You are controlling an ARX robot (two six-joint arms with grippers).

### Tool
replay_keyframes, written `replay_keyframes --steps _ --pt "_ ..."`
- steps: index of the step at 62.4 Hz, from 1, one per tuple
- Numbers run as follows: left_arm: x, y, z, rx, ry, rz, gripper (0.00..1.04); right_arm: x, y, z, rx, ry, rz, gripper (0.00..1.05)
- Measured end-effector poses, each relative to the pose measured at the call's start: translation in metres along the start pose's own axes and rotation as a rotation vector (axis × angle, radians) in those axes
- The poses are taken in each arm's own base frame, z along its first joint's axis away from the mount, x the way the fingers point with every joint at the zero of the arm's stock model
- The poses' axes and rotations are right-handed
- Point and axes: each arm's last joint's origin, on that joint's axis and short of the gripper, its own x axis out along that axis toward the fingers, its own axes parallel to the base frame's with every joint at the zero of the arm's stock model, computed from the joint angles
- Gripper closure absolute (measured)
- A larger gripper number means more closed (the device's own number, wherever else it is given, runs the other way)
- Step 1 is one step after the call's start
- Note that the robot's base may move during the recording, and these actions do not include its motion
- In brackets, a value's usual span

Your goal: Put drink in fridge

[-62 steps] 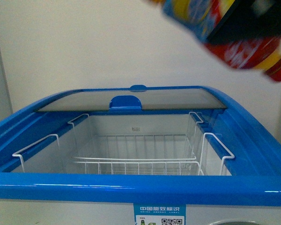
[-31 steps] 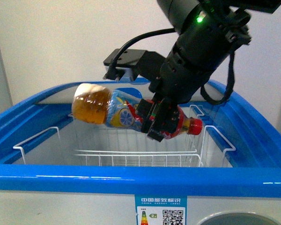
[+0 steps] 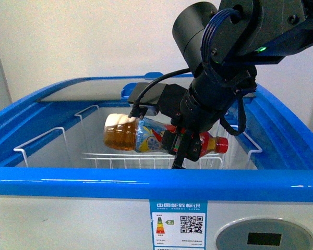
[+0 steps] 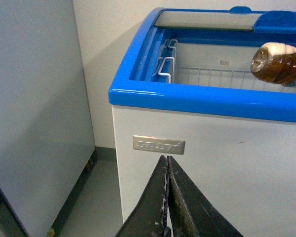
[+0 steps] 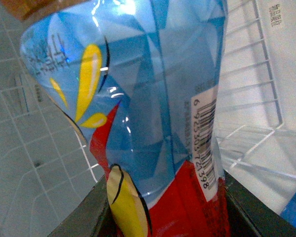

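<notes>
Right wrist view: drink's (image 5: 153,98) barcode.

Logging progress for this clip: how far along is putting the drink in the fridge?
Done: the white chest freezer with blue rim has its glass top slid open. In hand: the right hand grips the amber tea bottle with red cap sideways above the white wire basket. Left: lowering and releasing.

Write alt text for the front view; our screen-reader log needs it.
The right tool holds the drink sideways over the open fridge, red cap toward the robot's right, above the white wire basket. The glass sliding top is pushed back.
</notes>
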Motion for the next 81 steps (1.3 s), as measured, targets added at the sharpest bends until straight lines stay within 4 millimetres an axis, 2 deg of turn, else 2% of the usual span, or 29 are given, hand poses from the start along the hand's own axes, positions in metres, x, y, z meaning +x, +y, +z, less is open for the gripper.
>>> replay_keyframes --steps 10,32,39,42,51,52,57,59,65,66,72,81 --pt "0.000 0.000 0.000 0.000 0.000 0.000 1.02 0.003 0.003 -0.001 0.005 -0.006 -0.011 0.61" --pt "0.000 0.000 0.000 0.000 0.000 0.000 1.02 0.001 0.000 0.000 0.020 -0.031 -0.038 0.08" --pt "0.000 0.000 0.000 0.000 0.000 0.000 1.02 -0.011 -0.009 0.001 0.061 -0.075 -0.037 0.08" --pt "0.000 0.000 0.000 0.000 0.000 0.000 1.02 -0.022 -0.015 0.003 0.088 -0.102 -0.049 0.08" --pt "0.000 0.000 0.000 0.000 0.000 0.000 1.02 -0.080 -0.036 -0.001 0.231 -0.173 -0.162 0.08" --pt "0.000 0.000 0.000 0.000 0.000 0.000 1.02 -0.092 -0.038 -0.004 0.260 -0.180 -0.192 0.08" --pt "0.000 0.000 0.000 0.000 0.000 0.000 1.02 -0.132 -0.038 -0.021 0.394 -0.175 -0.279 0.08" --pt "0.000 0.000 0.000 0.000 0.000 0.000 1.02 -0.140 -0.037 -0.028 0.441 -0.167 -0.296 0.08" --pt "0.000 0.000 0.000 0.000 0.000 0.000 1.02 -0.174 -0.022 -0.056 0.594 -0.138 -0.329 0.08" --pt "0.000 0.000 0.000 0.000 0.000 0.000 1.02 -0.183 -0.016 -0.065 0.642 -0.127 -0.338 0.08" --pt "0.000 0.000 0.000 0.000 0.000 0.000 1.02 -0.213 0.008 -0.091 0.768 -0.087 -0.382 0.08" --pt "0.000 0.000 0.000 0.000 0.000 0.000 1.02 -0.270 0.069 -0.124 0.891 -0.055 -0.480 0.08"
